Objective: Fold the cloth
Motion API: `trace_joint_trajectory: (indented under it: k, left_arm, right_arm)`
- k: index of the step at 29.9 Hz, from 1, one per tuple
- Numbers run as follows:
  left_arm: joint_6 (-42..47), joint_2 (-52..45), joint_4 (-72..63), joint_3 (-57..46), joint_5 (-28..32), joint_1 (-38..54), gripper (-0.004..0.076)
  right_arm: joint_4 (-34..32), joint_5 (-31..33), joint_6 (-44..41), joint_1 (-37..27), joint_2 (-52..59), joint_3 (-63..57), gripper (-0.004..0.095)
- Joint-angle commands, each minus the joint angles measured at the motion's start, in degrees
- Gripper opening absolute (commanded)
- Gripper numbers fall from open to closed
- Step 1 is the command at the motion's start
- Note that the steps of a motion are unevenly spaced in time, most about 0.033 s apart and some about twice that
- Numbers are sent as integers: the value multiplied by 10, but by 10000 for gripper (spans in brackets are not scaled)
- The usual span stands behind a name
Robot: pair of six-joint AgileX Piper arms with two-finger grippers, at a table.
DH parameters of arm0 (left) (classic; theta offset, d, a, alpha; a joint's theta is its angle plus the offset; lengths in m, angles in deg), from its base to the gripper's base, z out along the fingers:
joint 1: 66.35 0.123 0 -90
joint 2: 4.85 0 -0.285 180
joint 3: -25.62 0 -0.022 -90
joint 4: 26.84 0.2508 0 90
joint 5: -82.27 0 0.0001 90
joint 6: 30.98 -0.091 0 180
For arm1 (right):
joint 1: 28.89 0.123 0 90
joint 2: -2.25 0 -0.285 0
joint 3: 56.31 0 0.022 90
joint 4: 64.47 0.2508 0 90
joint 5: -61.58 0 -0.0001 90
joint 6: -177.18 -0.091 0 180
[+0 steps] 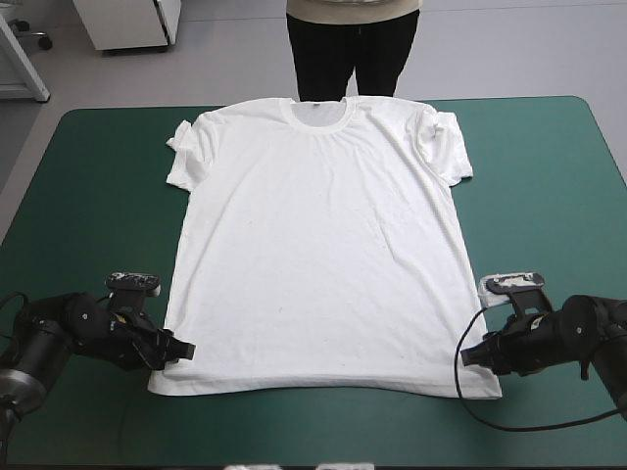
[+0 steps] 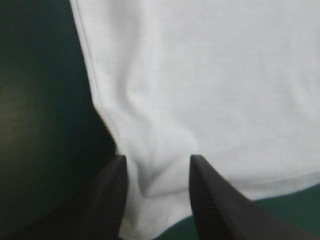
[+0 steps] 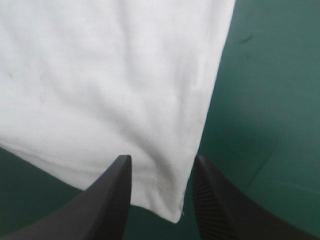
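The T-shirt (image 1: pixel 318 255) is lying spread flat on the teal-green table (image 1: pixel 88 196), its collar toward the far edge, its hem running just inside the near edge and its sleeves reaching out to either side. No fold is showing anywhere, so the task is sitting at its very start. The left gripper (image 1: pixel 181 350) is moving low above the hem corner toward the table's left edge, and the right gripper (image 1: pixel 470 354) is doing the same at the hem corner toward the right edge. In each wrist view the black fingers (image 2: pixel 117 190) are standing apart with a corner of the cloth lying in the gap between them, not pinched. At the left corner the fabric is puckering slightly between the fingers. By my judgement the arms are moving away from both hem corners. All of the folding is waiting to be done: clamping, lifting the cloth, carrying it over, and any later folds.
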Motion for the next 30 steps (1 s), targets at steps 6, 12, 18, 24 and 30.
trace_joint_trajectory:
  k: [6,12,18,24,30]
  left_arm:
    - [44,26,-9,123,131,-4,379]
    - [102,153,51,243,149,-3,379]
    - [110,300,37,377,165,-3,379]
    - [119,429,35,500,126,-3,379]
    - [119,498,43,560,102,-3,379]
  right_arm:
    - [4,-93,-3,-4,-20,149,410]
    - [1,-94,2,-4,-100,249,411]
    - [-11,-93,2,-4,-169,316,411]
    - [-11,-93,8,-4,-192,333,410]
    - [-13,-93,9,-4,-192,333,408]
